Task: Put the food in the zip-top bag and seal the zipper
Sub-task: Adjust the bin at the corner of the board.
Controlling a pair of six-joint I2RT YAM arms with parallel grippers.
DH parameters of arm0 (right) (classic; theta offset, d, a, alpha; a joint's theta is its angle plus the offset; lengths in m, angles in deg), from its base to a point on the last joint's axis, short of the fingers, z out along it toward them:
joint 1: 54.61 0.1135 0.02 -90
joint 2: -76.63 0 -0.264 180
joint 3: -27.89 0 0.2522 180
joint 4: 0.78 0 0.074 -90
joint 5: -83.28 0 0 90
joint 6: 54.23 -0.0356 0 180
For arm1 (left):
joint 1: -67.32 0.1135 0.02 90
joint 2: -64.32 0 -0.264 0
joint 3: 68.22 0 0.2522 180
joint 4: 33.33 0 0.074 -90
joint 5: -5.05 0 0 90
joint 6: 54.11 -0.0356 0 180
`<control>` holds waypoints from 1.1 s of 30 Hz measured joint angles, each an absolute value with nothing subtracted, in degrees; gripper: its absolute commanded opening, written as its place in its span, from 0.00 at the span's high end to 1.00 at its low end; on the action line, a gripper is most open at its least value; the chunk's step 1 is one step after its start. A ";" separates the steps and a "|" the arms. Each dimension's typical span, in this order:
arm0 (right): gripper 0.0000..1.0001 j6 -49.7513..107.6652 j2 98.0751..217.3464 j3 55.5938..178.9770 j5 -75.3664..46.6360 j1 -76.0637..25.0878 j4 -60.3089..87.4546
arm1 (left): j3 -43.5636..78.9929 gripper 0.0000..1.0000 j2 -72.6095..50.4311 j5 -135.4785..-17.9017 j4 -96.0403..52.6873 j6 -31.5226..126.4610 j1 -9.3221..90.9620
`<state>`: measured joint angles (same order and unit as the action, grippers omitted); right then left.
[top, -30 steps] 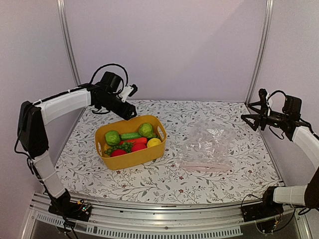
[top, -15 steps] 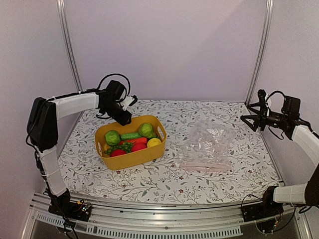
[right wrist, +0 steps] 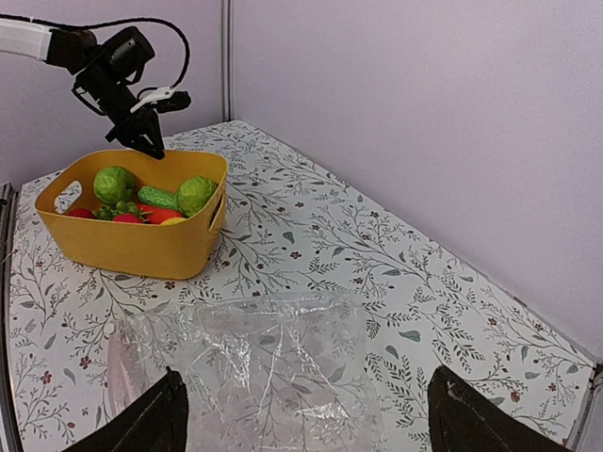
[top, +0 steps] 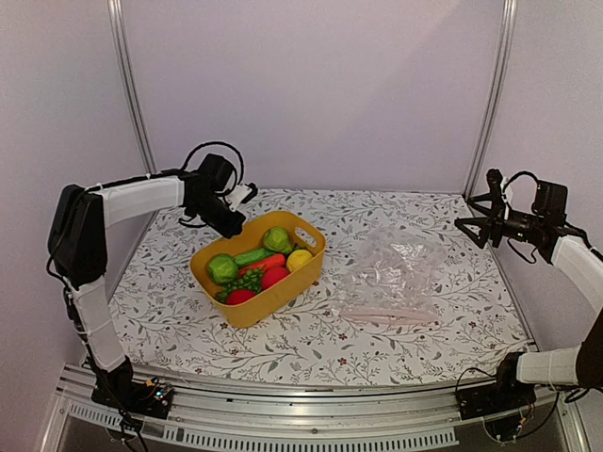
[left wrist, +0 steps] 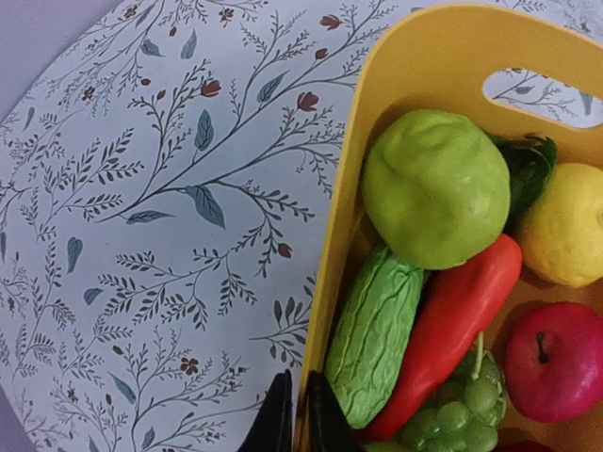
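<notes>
Yellow tub [top: 259, 306] rim is sitting clamped in left gripper [left wrist: 294, 414], likely to reposition food [top: 252, 268]; right gripper [right wrist: 303, 377] is hovering spread above zip-top bag [top: 391, 268].

The food [top: 222, 268] lies in the tub [top: 262, 306], left of the zip-top bag [top: 396, 268], seemingly apart.

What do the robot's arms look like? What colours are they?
The left arm and the right arm are both long tubes in puffy white sleeves, with chunky black joints. Each ends in a black gripper: the left gripper and the right gripper. Thin black cables loop above the wrists. The fingers are dark and pointed.
</notes>
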<state>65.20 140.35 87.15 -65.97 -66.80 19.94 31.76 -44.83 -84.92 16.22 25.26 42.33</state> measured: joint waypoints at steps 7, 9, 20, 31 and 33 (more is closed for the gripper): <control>0.14 65.29 140.55 87.17 -65.97 -66.80 20.49 | 21.42 1.00 -36.45 -84.39 14.97 38.00 42.35; 0.14 65.40 140.79 87.32 -65.95 -66.80 20.73 | 17.99 1.00 -33.85 -84.44 13.51 43.11 42.37; 0.22 63.65 143.48 90.80 -60.94 -65.55 23.55 | 8.29 0.99 -27.38 -86.08 6.80 65.89 42.33; 0.48 73.11 139.15 90.32 -33.90 -34.63 37.66 | 6.56 0.42 -25.90 -85.64 1.97 71.55 42.22; 0.49 74.36 139.15 89.05 -29.18 -29.95 39.09 | 5.93 0.34 -23.73 -86.21 2.27 70.89 42.19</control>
<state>74.36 139.15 89.05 -29.18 -29.95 39.09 5.93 -23.73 -86.21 2.27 70.89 42.19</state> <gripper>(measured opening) 0.521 0.564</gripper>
